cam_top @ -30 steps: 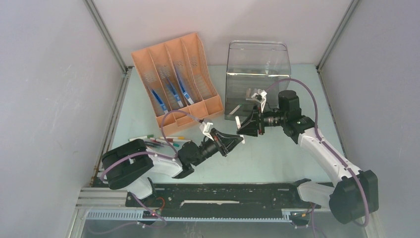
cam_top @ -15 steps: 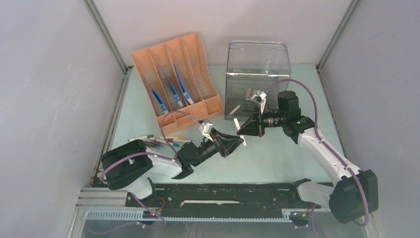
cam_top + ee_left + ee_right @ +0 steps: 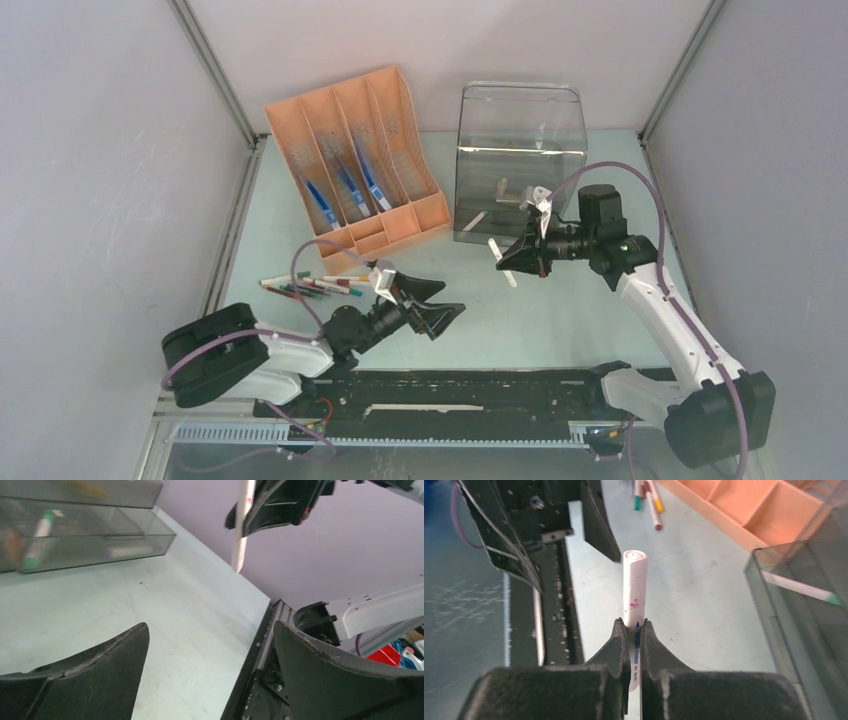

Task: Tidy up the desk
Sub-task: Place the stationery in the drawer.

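Marker [image 3: 634, 587] clamped in right tool [image 3: 632, 625], held clear above tabletop [image 3: 560, 310] | left tool [image 3: 452, 298] spread apart, nothing gripped, well above tabletop | tabletop seen beneath both tools, stretching to all sides

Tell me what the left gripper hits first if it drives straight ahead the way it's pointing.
Probably the white marker: the open left gripper seems to angle slightly up toward it. The white marker held by the right gripper hangs about on that line, though depth is hard to judge.
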`<state>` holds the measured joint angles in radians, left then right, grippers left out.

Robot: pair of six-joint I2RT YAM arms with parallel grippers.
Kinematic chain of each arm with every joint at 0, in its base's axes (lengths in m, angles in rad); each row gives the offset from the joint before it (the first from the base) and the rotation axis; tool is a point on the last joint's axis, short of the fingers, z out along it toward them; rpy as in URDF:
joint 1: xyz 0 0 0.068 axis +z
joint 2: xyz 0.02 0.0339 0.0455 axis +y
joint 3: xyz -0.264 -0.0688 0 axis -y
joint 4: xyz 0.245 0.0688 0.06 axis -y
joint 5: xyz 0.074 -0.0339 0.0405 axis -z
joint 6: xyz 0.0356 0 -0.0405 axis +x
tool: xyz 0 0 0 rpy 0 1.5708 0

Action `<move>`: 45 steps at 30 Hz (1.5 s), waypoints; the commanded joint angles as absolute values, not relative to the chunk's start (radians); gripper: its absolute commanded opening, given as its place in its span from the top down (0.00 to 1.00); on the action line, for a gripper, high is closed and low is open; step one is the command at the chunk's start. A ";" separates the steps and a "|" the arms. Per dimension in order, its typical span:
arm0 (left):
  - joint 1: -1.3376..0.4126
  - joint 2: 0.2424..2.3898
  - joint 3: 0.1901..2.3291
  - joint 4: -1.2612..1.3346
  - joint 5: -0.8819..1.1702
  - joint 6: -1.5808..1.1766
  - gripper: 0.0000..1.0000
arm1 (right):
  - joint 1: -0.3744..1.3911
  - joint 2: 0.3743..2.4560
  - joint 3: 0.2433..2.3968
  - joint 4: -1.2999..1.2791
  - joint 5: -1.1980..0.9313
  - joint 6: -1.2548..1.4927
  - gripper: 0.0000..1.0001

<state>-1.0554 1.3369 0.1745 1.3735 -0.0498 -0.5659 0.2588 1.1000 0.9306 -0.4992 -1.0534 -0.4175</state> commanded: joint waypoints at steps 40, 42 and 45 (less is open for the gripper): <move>-0.956 0.370 0.104 0.158 -0.441 -0.540 0.00 | 0.498 1.528 1.138 -0.272 0.175 -0.940 0.97; -0.956 0.369 0.105 0.153 -0.436 -0.544 0.00 | 0.498 1.532 1.139 -0.269 0.169 -0.940 0.97; -0.956 0.369 0.104 0.151 -0.432 -0.549 0.00 | 0.505 1.538 1.137 -0.263 0.170 -0.953 0.96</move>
